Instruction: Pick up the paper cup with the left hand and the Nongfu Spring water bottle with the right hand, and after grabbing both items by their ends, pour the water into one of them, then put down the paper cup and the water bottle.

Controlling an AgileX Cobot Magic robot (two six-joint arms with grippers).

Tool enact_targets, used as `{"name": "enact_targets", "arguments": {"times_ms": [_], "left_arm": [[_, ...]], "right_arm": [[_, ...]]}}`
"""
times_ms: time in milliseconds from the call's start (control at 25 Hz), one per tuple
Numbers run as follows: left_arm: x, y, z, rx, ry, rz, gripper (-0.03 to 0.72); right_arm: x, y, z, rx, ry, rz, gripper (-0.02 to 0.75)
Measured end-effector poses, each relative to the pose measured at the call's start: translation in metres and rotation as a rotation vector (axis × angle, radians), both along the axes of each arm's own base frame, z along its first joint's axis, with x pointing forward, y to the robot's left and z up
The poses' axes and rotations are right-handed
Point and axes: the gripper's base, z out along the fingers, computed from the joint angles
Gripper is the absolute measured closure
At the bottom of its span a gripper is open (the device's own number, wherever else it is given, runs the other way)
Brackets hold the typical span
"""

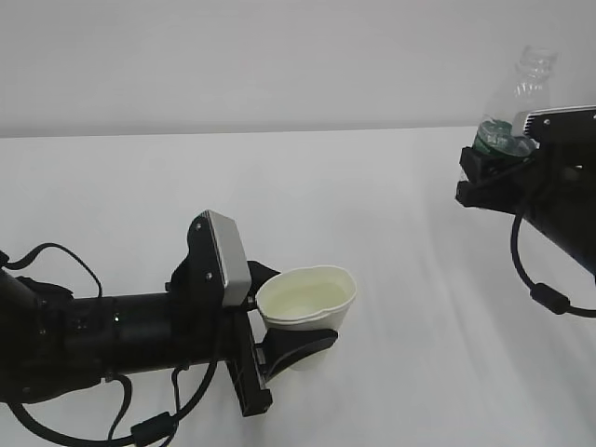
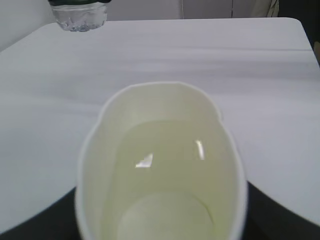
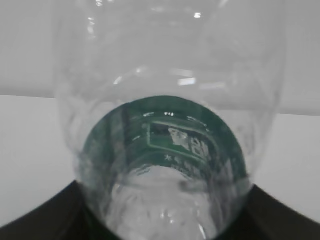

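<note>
Left claw (image 1: 296,343), black with a silver-grey plate, is clamped partway closed around the small off-white tapered paper cup (image 1: 308,304), gripping its lower body; the rim is squeezed out of round in the left wrist view. The cup is off the white bench (image 1: 391,233), upright, holding clear water (image 2: 167,165) to about half its depth. Thin paper wall, soft, already deformed: more squeeze would likely spill it, so hold low and keep it level. With water in it, the cup is heavier and slosh-prone.

Well right of the cup and higher, the right claw (image 1: 498,156) is partway closed on the small clear ribbed plastic bottle (image 1: 518,104) with dark green label, gripping near its base end. The bottle is upright, neck up, and looks empty or nearly so. Light, thin plastic, slick, crushes easily; a base grip suits it.

Judgement: pour looks done; setting down both remains.
</note>
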Motion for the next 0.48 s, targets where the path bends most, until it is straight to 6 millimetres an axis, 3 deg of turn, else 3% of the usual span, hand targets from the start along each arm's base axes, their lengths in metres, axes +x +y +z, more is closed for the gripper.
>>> {"name": "enact_targets", "arguments": {"times_ms": [480], "left_arm": [[0.0041, 0.0009, 0.0029, -0.036, 0.002, 0.051, 0.276]], "right_arm": [[-0.0005, 0.0004, -0.0021, -0.005, 0.023, 0.006, 0.301]]}}
